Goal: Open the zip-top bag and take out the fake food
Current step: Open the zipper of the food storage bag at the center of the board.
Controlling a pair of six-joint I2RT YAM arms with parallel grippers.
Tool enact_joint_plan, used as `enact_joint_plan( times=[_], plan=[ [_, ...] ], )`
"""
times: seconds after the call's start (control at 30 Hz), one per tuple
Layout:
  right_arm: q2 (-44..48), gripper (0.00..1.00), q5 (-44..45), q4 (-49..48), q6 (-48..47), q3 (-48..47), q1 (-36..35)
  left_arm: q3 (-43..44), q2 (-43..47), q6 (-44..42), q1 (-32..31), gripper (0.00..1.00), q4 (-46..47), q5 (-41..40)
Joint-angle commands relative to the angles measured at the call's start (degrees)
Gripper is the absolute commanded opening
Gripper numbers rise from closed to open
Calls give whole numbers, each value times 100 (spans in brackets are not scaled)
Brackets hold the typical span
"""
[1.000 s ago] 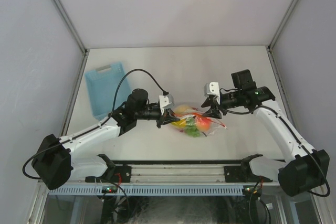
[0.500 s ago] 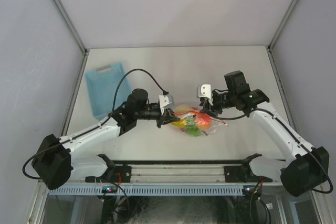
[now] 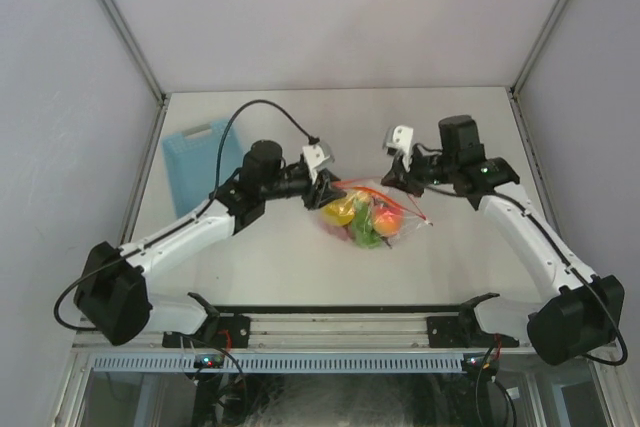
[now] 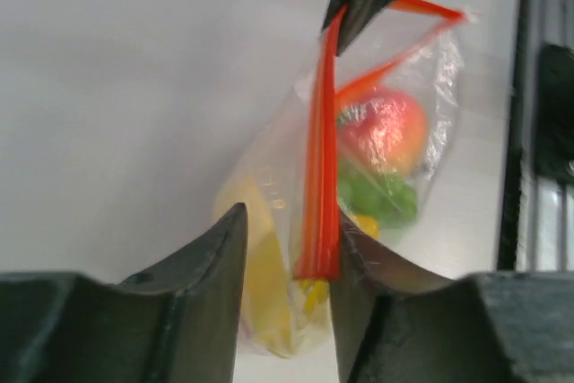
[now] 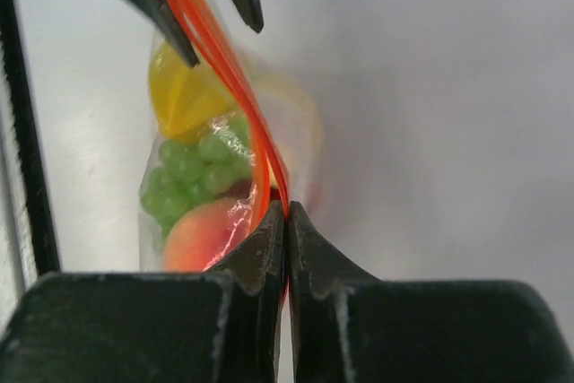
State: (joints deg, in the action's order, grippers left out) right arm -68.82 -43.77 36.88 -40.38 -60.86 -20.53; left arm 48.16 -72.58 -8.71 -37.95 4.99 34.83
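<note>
Two grippers are facing each other across the zip-top bag (image 3: pixel 398 230) near the middle of the table (image 3: pixel 300 117). The right gripper (image 5: pixel 286 219) is pressing its fingers tight together and pinching the red-orange zip strip (image 5: pixel 224 69) at its end of the bag. The left gripper (image 4: pixel 282 302) is sitting spread apart at the other end. The strip is running down between its fingers, right up against the one on the right side of the wrist view. There's a clear gap showing on the other side, so it isn't clamping anything.

The bag is hanging down under the strip between the two of them. I honestly can't tell if its bottom is resting on the table or if the zip is parted anywhere. All the fake food (image 3: pixel 360 219) is sitting inside the plastic: a yellow piece (image 5: pixel 179 87), a green grape bunch (image 5: pixel 193 163) and a peachy-red fruit (image 5: pixel 202 235) are showing through. A light-blue basket (image 3: pixel 190 162) is lying flat over on the left of the table, well apart from the bag.
</note>
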Motion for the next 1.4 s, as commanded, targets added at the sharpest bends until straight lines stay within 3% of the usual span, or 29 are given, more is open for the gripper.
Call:
enact_joint_plan(
  times=[0.0,0.07,0.17,0.33,0.47,0.63,0.8,1.0,1.07,1.13,1.2,1.27,1.37],
  plan=[
    [-175,0,-251,-905,1520,-1023,710,1595,-837,645,78,52,537,-883],
    [-293,0,-275,-1059,1974,-1420,1063,2314,-1277,1183,78,65,522,-1248],
    [-360,0,-237,-1088,2273,-1747,1417,2970,-1594,1665,95,74,519,-1618],
    [-248,0,-73,-1174,2492,-1173,1323,2154,-1083,2409,274,89,1272,-2155],
    [-209,0,70,-1648,3154,-49,958,1126,-560,3740,611,87,1700,-2325],
    [-647,0,335,-2213,3763,988,588,-83,-89,5027,557,82,1820,-2649],
    [-1015,0,350,-2225,3785,627,570,-991,126,5920,332,72,2168,-3013],
    [-1211,0,-50,-2103,3877,-281,359,-1169,8,6244,28,57,2483,-3186],
    [-1220,0,-228,-1940,3701,-590,294,-1154,-26,6209,-26,56,2556,-3203],
    [-1210,0,-526,-1539,3134,-818,232,-1115,44,5636,-28,57,2585,-3202],
    [-1167,0,-680,-941,2420,-905,185,-1090,254,4377,-49,62,2597,-3185],
    [-1130,0,-768,-435,1643,-910,177,-1102,478,2965,-54,73,2723,-3007],
    [-1126,0,-915,258,767,-910,174,-951,544,971,-54,84,2747,-1914]
  ],
)
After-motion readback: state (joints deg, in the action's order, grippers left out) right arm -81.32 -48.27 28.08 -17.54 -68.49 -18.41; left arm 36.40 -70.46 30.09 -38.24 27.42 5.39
